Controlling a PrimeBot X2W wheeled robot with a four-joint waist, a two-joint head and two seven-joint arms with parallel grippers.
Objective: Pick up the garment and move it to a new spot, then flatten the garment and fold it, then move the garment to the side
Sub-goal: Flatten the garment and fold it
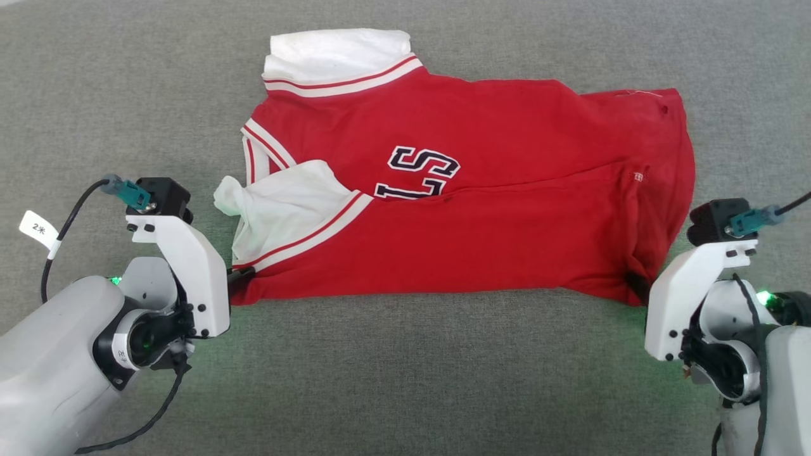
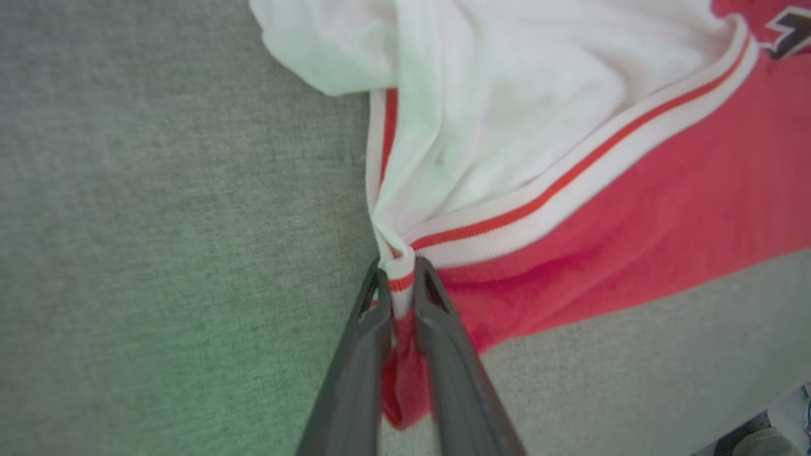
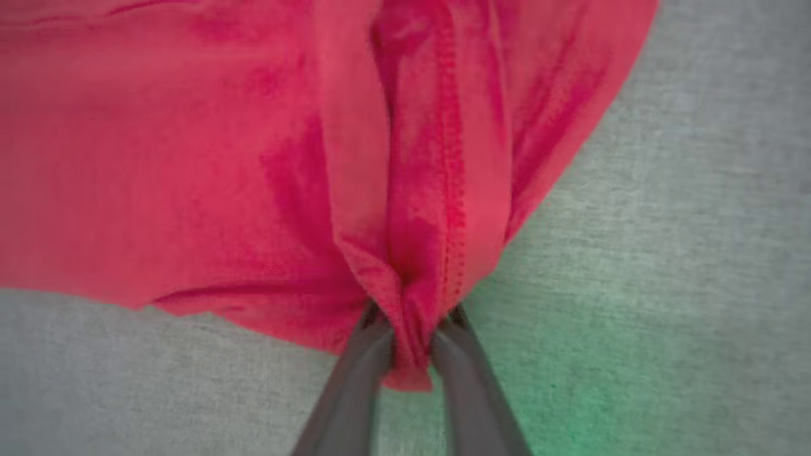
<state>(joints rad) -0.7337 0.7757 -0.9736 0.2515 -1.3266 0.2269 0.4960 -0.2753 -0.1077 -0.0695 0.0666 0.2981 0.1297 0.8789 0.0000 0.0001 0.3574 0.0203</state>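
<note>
The garment [image 1: 481, 209], a red jersey with white sleeves and striped trim, lies sideways on the grey cloth surface, its lower half folded up over part of the black-and-white lettering. My left gripper [image 1: 242, 276] is shut on the near left corner, where the striped sleeve trim [image 2: 400, 278] bunches between the two dark fingers. The right gripper [image 1: 635, 284] pinches the near right corner. In the right wrist view a gathered fold of red hem [image 3: 415, 316] sits squeezed between its fingers [image 3: 361, 373].
Grey cloth surface [image 1: 418, 380] runs all round the garment, with a broad bare strip between my two arms in front. A small piece of a dark-and-pale object [image 2: 763, 437] shows at the bottom right corner of the left wrist view.
</note>
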